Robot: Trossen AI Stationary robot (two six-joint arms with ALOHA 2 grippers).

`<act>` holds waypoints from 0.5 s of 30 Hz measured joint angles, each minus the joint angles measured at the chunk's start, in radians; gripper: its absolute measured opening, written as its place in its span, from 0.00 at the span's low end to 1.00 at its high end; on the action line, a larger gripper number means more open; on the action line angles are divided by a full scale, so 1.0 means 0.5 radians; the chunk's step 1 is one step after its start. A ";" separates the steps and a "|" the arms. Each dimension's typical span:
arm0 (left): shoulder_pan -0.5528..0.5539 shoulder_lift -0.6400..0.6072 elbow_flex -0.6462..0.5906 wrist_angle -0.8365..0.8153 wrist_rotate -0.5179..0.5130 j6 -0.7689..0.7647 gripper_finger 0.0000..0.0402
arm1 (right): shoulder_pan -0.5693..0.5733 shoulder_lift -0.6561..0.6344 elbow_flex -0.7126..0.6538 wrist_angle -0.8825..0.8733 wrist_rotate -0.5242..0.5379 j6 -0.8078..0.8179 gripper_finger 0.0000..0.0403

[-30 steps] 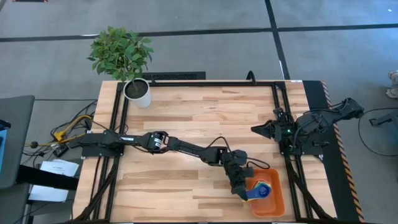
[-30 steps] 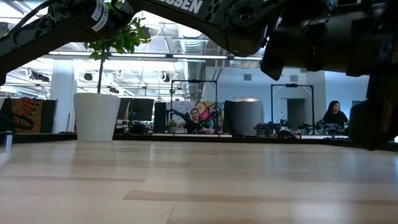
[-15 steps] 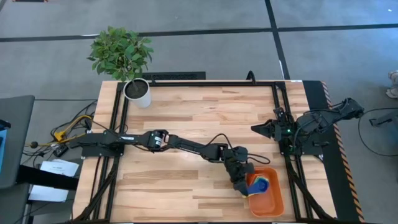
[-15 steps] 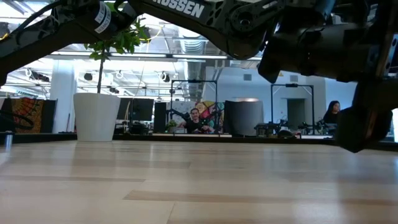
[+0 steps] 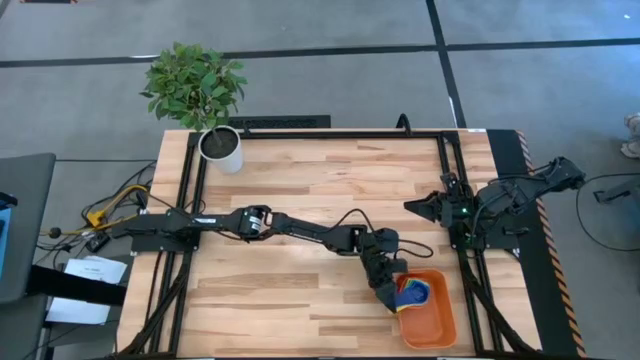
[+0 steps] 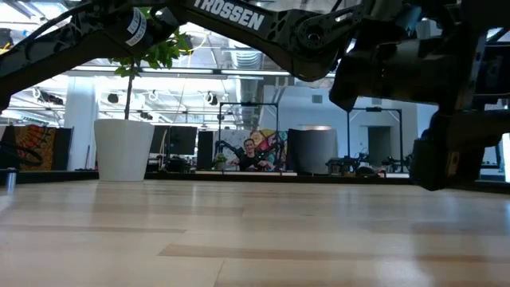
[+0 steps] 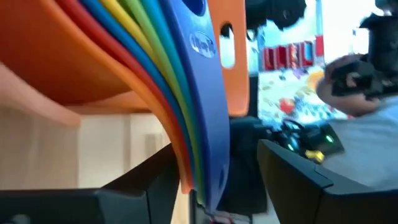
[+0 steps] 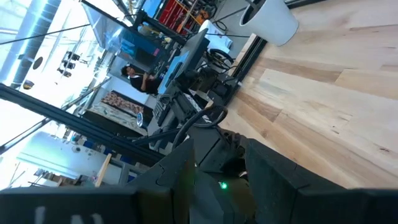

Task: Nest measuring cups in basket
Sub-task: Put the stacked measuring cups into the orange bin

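We are looking at an evenly lit table (image 5: 300, 200) from above, with only soft shadows lying under the arms. At table height, bright ceiling lights are backlighting the left arm (image 6: 263, 24), turning it into a dark, soft-edged shape. Just ahead of the left jaws, the nested measuring cups (image 7: 180, 93) are looming blurred, and beyond them the room is washing out in glare.

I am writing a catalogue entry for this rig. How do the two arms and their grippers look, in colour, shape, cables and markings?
Both arms are black, built of slim jointed segments. The left arm has a round white-marked joint, a thin black cable looping along it, and white TROSSEN lettering in the low view. The left gripper has two dark, flat, angular fingers. The right arm shows a small green light; the right gripper looks alike.
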 joint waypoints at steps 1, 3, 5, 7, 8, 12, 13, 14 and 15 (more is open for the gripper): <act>0.006 0.000 -0.001 0.000 0.057 -0.025 0.51 | 0.000 0.000 0.000 0.000 0.000 0.000 0.41; 0.012 0.000 0.000 0.001 0.136 -0.050 0.53 | 0.000 0.000 0.000 0.000 0.000 0.000 0.41; 0.011 -0.005 -0.001 -0.003 0.163 -0.078 0.54 | 0.000 0.000 0.000 0.000 0.000 -0.008 0.42; 0.006 -0.014 0.000 0.001 0.157 -0.097 0.55 | 0.000 0.000 0.000 0.000 0.000 -0.009 0.42; 0.002 -0.018 0.000 0.003 0.151 -0.105 0.56 | 0.000 0.000 0.000 0.000 0.000 -0.014 0.42; -0.033 -0.020 0.000 -0.041 0.151 -0.126 0.57 | 0.000 0.000 0.000 0.000 0.000 -0.031 0.41; -0.038 -0.020 0.000 -0.073 0.153 -0.110 0.57 | 0.000 0.000 0.000 0.001 0.000 -0.033 0.41; -0.043 -0.020 0.000 -0.099 0.155 -0.096 0.57 | 0.000 0.000 0.000 0.001 0.000 -0.038 0.41; -0.047 -0.023 0.000 -0.133 0.156 -0.079 0.57 | 0.000 0.000 0.000 0.001 0.000 -0.041 0.41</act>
